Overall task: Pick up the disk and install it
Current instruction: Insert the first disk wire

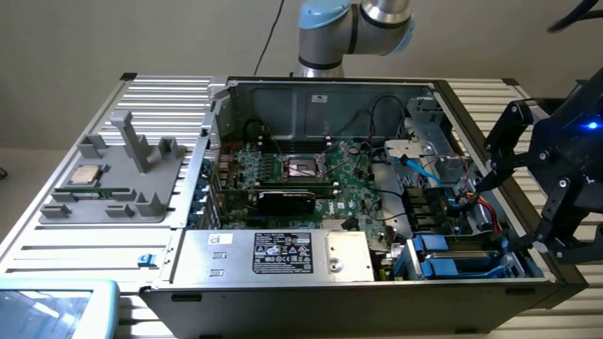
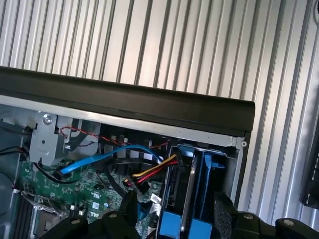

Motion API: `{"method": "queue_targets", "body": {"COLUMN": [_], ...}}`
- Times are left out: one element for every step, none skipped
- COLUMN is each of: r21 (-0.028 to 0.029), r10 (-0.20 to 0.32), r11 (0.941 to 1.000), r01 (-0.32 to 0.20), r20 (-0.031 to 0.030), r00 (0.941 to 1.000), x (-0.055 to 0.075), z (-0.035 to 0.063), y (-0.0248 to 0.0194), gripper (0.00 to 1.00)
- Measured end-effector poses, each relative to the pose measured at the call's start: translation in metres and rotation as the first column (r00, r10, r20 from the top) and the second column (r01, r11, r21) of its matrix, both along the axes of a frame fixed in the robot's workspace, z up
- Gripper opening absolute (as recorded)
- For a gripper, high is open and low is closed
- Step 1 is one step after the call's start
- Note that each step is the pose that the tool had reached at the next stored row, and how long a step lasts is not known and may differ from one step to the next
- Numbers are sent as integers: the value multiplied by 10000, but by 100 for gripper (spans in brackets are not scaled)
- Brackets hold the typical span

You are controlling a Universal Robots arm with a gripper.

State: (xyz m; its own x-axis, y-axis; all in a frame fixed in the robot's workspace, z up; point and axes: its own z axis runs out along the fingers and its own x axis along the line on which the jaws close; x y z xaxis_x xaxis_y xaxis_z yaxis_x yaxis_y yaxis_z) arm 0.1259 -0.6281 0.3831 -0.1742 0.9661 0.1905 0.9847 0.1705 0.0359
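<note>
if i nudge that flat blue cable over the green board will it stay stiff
Probably floppy: the thin flat blue cable bends in a loose curve. Likely light too, since it arcs over the green circuit board with no visible support.

The ribbed aluminium table (image 1: 169, 92) carries all items, with its slats running across the exterior view. An open computer case (image 1: 330, 307) rests directly on the table, covering the centre and the 3 o'clock side. A grey moulded fixture (image 1: 99, 206) lies flat on the slats at 9 o'clock of the case, just beside its side wall. A small blue clip (image 1: 145, 260) sits at 8 o'clock, near the case's front corner.
</note>
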Motion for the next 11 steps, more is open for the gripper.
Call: {"method": "queue_targets", "body": {"r21": [1,1,-1,-2,-2,-1,-1,-1,-1,-1,-2], "r10": [164,336,513,693,873,1051,1236,1407,1586,1778,1956], "r11": [9999,9994,9987,9976,9962,9945,9923,9900,9873,9841,9807], "r01": [-164,-336,-513,-693,-873,-1051,-1236,-1407,-1586,-1778,-1956], "r20": [3,5,7,10,10,10,10,10,11,11,11], "r00": [9999,9994,9987,9976,9962,9945,9923,9900,9873,9841,9807], "x": [0,0,0,0,0,1,0,0,0,0,0], "z": [-2,-4,-6,-10,-14,-21,-29,-38,-46,-56,-63], "y": [-1,-1,-2,-2,-2,-2,-2,-2,-2,-2,-2], "gripper": [72,72,72,72,72,72,72,72,72,72,72]}}
